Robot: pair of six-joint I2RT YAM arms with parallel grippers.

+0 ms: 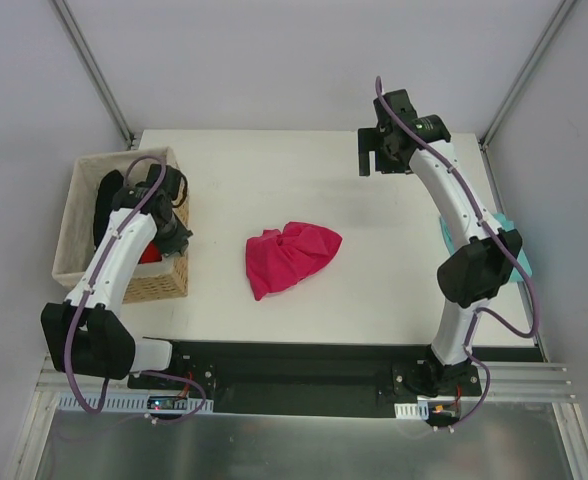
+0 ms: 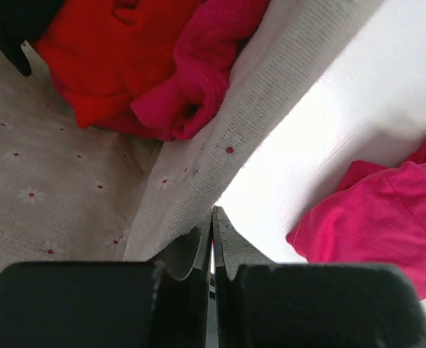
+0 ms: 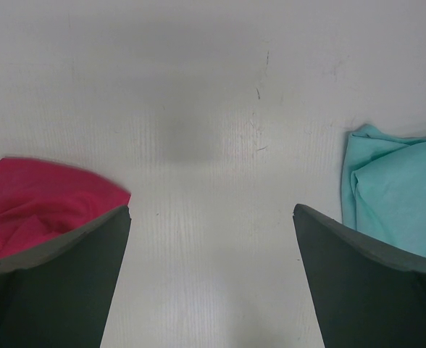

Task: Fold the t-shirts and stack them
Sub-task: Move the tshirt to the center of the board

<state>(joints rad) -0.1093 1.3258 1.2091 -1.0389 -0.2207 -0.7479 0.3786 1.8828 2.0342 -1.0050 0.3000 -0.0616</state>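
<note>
Since the left gripper [image 2: 211,214] sits clenched, seemingly on nothing, at the wicker basket [image 1: 82,192] wall, open it first | pink t-shirt [image 1: 292,258]: crumpled, just right of basket | teal t-shirt [image 3: 394,196]: far right of basket | right gripper [image 3: 211,210]: wide open, empty | imo spread flat before folding

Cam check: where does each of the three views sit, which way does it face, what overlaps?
Top external: above and behind the bases, looking down on the table; left arm and right arm both show.
Left wrist: at the basket wall, facing past the shut left gripper at red cloth inside.
Right wrist: faces the table through the open right gripper; teal t-shirt at right.
Shared: pink t-shirt, all three.
</note>
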